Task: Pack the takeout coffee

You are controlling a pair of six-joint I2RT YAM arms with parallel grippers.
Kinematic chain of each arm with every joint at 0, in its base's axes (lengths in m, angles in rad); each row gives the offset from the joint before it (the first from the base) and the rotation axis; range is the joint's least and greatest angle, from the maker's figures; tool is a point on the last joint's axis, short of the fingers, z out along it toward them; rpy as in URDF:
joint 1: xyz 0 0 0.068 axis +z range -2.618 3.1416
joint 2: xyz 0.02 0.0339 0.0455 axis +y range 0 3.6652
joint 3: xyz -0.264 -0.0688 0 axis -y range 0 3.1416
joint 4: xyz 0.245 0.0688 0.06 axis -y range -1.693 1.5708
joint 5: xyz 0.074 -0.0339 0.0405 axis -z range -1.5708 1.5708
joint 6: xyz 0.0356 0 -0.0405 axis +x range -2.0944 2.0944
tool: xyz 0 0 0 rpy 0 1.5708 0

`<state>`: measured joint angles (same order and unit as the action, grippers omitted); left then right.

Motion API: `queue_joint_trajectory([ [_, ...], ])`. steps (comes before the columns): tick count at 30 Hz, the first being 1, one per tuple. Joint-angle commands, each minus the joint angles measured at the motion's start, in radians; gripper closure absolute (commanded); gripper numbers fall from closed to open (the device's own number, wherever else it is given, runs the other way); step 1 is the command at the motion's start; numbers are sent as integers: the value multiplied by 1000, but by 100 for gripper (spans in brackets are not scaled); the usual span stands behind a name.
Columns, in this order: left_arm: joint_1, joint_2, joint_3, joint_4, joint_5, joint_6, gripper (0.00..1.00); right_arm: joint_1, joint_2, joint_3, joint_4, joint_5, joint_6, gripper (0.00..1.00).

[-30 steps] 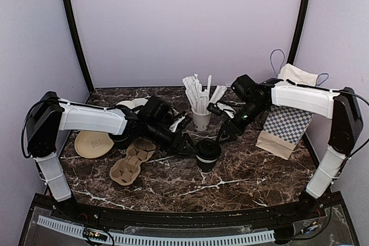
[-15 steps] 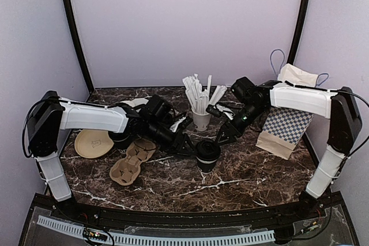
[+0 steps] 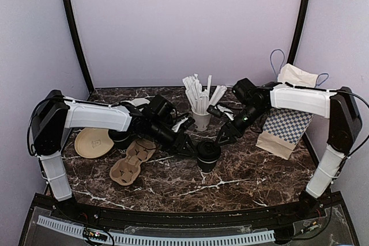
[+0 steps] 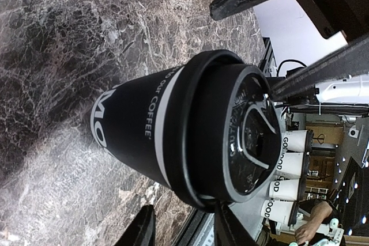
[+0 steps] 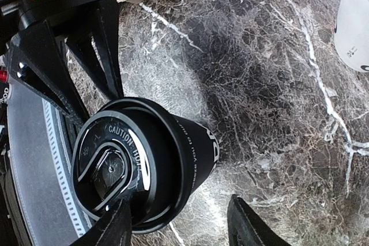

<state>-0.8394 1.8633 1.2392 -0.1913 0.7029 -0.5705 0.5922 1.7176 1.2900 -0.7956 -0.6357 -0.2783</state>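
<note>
One takeout coffee [image 3: 208, 155] — left tool [image 3: 190, 147] rests against its lid edge, right tool [image 5: 181, 226] (spread open) straddles it.

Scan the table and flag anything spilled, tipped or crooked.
Nothing stands out. The takeout coffee stands upright on the marble table, its lid seated level, with no liquid around it. The straws only fan loosely from their white cup.
</note>
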Motion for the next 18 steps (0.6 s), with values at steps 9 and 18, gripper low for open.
queue_joint_trajectory([
  [9,-8,14,-33,-112,-122,17,63,-43,-64,-21,-123,-99,-109,17],
  [18,-8,13,-29,-101,-124,13,63,-29,-26,-41,-69,-148,-82,14],
])
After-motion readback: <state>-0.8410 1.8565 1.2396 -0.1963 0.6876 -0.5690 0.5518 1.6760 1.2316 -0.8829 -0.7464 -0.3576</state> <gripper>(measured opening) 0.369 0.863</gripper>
